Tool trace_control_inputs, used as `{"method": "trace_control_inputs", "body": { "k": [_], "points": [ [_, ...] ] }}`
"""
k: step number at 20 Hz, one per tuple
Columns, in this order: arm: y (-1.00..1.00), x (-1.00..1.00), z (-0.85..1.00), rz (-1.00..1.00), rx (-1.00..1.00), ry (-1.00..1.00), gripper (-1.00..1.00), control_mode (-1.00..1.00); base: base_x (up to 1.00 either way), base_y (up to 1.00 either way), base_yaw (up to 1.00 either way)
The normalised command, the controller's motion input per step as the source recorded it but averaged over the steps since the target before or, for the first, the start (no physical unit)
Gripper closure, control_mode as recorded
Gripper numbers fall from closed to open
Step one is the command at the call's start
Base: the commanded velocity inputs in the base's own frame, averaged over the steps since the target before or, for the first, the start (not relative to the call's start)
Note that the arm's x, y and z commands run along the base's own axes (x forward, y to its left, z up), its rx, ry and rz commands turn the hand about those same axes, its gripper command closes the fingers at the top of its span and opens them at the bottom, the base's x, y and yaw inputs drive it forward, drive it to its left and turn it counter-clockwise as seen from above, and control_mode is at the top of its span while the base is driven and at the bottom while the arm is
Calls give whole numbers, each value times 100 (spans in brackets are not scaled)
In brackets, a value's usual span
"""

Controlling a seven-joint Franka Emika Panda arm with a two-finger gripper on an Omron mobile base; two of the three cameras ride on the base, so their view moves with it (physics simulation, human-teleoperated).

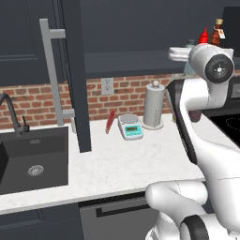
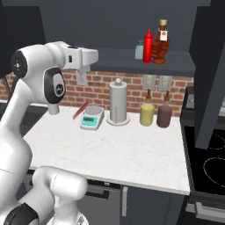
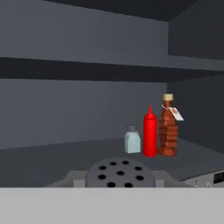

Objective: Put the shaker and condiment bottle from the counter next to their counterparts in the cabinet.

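Matt dark cabinetry, veined stone and glossy plastics

The cabinet [image 3: 78,109] looks matt charcoal, its bar handle [image 1: 52,75] a smooth satin grey. The counter [image 2: 118,149] reads as polished white marbled stone before rough red brick [image 1: 126,93]. The red squeeze bottle [image 3: 150,131] appears smooth glossy plastic; the condiment bottle [image 3: 168,131] is ribbed amber with a cork-like cap; the shaker [image 3: 132,140] looks pale and translucent.

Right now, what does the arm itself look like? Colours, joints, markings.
Glossy white rounded arm with dark grey ring joints and round black end caps at the elbow. Boxy white hand; the gripper under it is dark grey. No cables visible; small pale marking on a black cap.
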Motion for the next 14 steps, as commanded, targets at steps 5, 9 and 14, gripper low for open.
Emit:
{"method": "trace_control_inputs", "body": {
  "k": [5, 9, 14],
  "points": [
    [20, 40, -32, 7, -7, 10, 100, -100, 0, 0, 0],
    [0, 50, 0, 1, 0, 0, 100, -100, 0, 0, 0],
    [0, 33, 2, 0, 0, 0, 100, -100, 0, 0, 0]
  ]
}}
